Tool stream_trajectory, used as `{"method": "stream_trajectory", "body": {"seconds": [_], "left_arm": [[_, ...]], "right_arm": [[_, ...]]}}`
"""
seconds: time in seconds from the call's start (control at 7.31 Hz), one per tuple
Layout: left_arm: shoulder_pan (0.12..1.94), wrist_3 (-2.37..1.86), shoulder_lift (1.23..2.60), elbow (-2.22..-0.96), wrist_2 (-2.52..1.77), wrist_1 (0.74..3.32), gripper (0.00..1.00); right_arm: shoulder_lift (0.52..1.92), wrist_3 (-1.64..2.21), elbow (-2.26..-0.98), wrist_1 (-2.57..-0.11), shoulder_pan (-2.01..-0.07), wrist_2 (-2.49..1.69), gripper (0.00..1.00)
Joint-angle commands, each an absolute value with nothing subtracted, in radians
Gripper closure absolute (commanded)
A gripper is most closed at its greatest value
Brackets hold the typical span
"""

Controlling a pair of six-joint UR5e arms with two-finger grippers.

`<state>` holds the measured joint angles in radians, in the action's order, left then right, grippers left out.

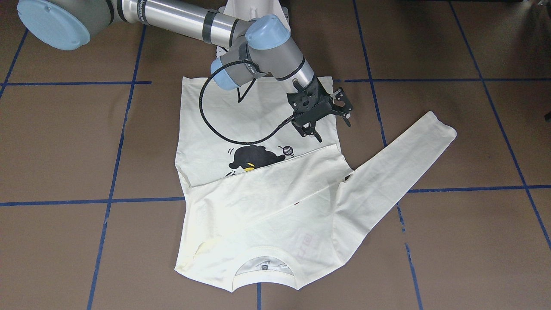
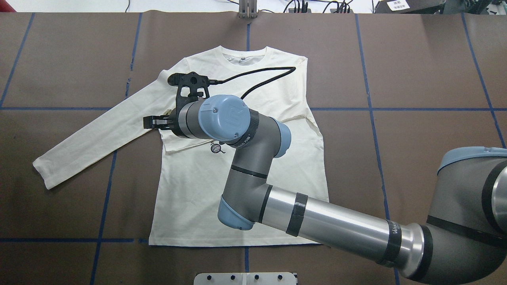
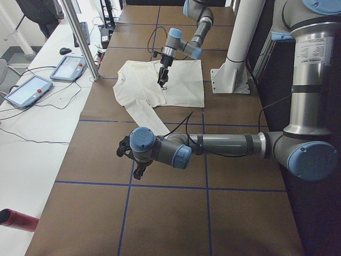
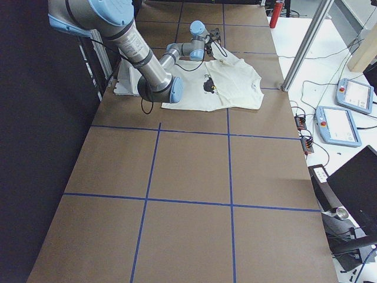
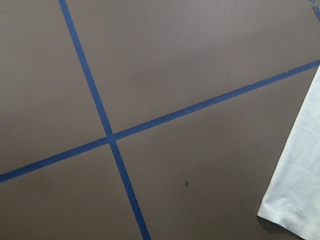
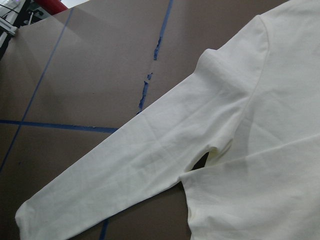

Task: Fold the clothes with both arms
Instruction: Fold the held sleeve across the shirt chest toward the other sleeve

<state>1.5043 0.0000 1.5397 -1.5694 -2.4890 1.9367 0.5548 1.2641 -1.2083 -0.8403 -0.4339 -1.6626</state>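
The cream long-sleeved shirt with a black cat print point(image 1: 206, 129) lies flat on the brown table point(image 1: 64, 142) at the centre of the front-facing frame. Its folded sleeve point(image 1: 267, 185) crosses the chest and its outstretched sleeve point(image 1: 400, 155) reaches right. The right arm's black two-finger end effector point(image 1: 314, 135) hovers near that sleeve's armpit, fingers wide apart and empty. The left end effector point(image 3: 137, 169) is well apart from the shirt; I cannot tell its opening. A pinch here could catch several layers and drag the body, spoiling the fold. A one-armed lift may bunch the long sleeve.
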Motion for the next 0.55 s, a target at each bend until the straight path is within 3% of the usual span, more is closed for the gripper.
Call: {"method": "stream_trajectory", "body": {"seconds": [0.0,0.27,0.41], "left_arm": [[1.477,-0.365,1.536,-1.574,-2.382,2.155,0.0],[1.369,-0.658,1.467,-1.591,-2.339,2.39,0.0],[1.289,-0.804,1.419,-1.621,-2.269,2.483,0.0]], "right_arm": [[0.555,1.261,-1.273,-1.121,-0.483,-1.714,0.0],[0.589,1.232,-1.389,-1.451,-0.665,-1.964,0.0],[0.671,1.124,-1.444,-1.509,-0.752,-2.055,0.0]]}}
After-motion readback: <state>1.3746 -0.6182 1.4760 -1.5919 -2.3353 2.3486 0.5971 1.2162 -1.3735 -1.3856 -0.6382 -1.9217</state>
